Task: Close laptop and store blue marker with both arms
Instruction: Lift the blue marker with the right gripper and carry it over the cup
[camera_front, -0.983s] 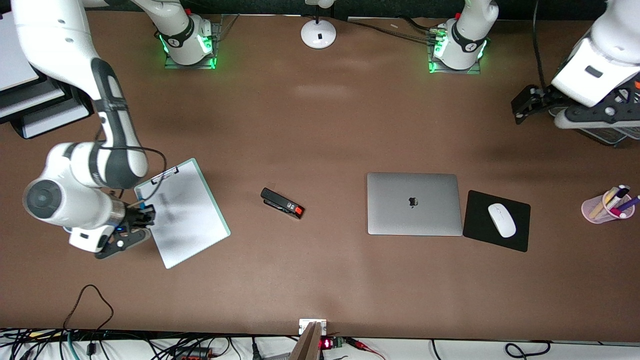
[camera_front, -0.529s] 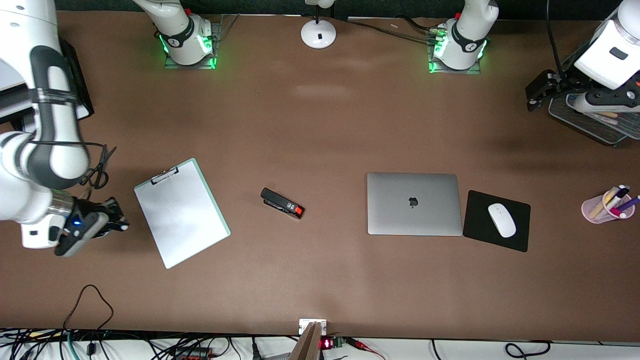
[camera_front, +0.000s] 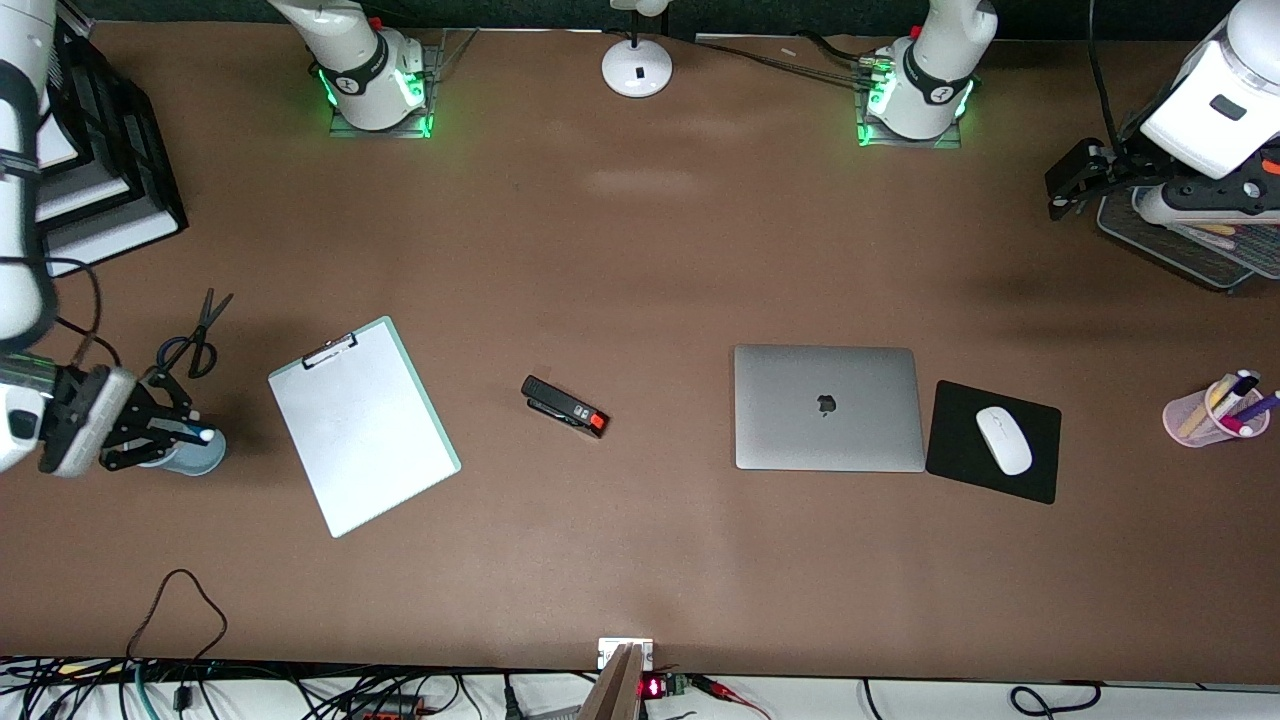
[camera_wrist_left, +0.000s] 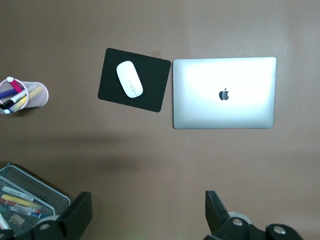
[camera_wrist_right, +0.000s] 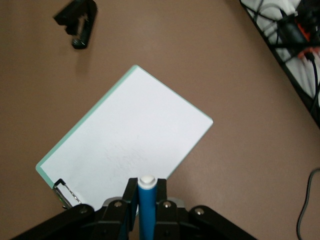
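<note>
Clamping the blue marker (camera_wrist_right: 146, 205) at mid-left of the front frame, the right gripper (camera_front: 150, 430) hangs over a blue cup (camera_front: 195, 455). Laptop (camera_front: 828, 407) lies shut, centre-right; left gripper (camera_front: 1072, 180) gapes, upper right.

Brown counter (camera_front: 640, 250). Silver-grey laptop (camera_front: 828, 407) with a dark logo. Black mouse pad (camera_front: 993, 441) under a white mouse (camera_front: 1003, 440). Black stapler (camera_front: 564, 405), orange-red at one end. White clipboard (camera_front: 362, 425) edged in pale green. Bright blue marker (camera_wrist_right: 146, 207), whitish at the tip, between black fingers (camera_wrist_right: 128, 204). Pink mesh cup (camera_front: 1205, 415) of yellow and purple pens. Black scissors (camera_front: 196, 333).
</note>
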